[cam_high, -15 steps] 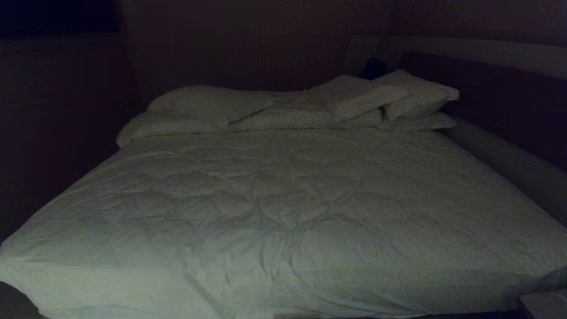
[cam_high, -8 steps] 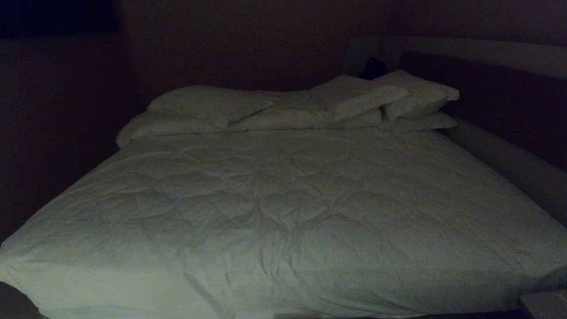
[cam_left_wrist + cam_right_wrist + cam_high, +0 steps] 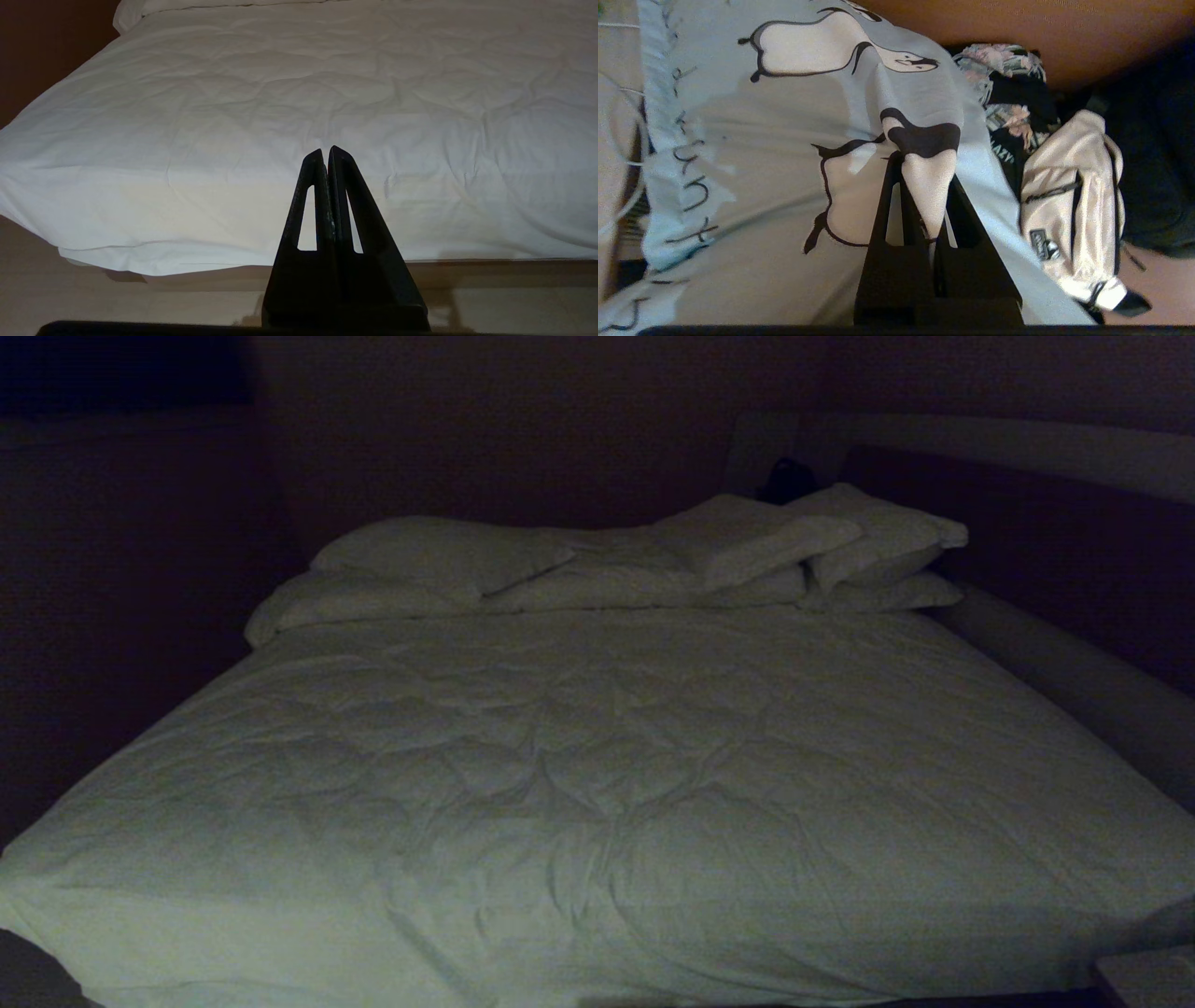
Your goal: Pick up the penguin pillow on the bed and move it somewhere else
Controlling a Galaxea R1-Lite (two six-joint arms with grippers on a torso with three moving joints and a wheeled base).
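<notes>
Right tool (image 3: 924, 186) pinched shut on penguin pillow (image 3: 784, 154) fold | left tool (image 3: 326, 156) closed, empty, facing bed (image 3: 280, 116) edge

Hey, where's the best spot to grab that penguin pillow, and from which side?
Judging by the right wrist view, a pinch of loose cover works: the right gripper is shut on a fold of the penguin pillow at a printed penguin. The soft fabric bunches into a ridge between the fingers, so coming at the broad printed face and gathering cloth probably beats spanning its edge.
</notes>
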